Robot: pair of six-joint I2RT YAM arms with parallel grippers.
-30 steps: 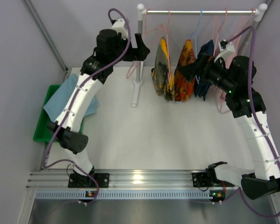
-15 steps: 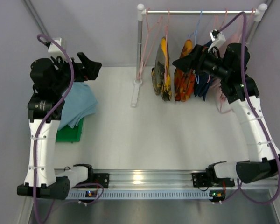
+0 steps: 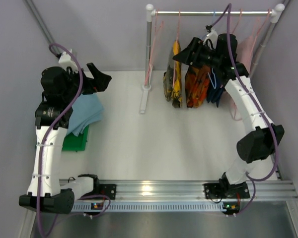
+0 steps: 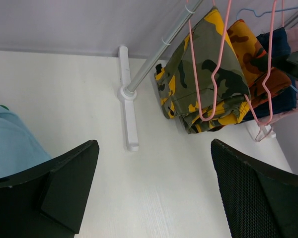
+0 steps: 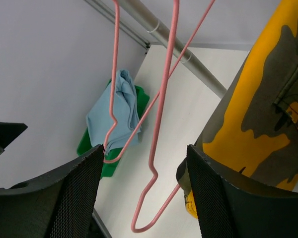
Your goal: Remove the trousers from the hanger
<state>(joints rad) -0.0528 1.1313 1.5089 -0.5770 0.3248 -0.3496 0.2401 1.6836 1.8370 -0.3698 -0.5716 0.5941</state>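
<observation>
Yellow camo pair (image 3: 175, 74) hung from rail (image 3: 213, 13); soft blue pair (image 3: 87, 111) draped over green bin (image 3: 72, 141).
L gripper (image 3: 99, 78) & R gripper (image 3: 181, 53) are spread wide, nothing held; thin pink wire hanger (image 5: 163, 99) is seen betw. R's mesh-textured pads (image 5: 223, 193).

left arm upright; left pincer (image 3: 102, 77) jaws apart | right arm extended high; right pincer (image 3: 183, 52) jaws apart

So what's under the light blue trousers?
A green bin: the light blue trousers lie draped over it. Only its edges show; the cloth hides its inside, so any contents cannot be seen.
</observation>
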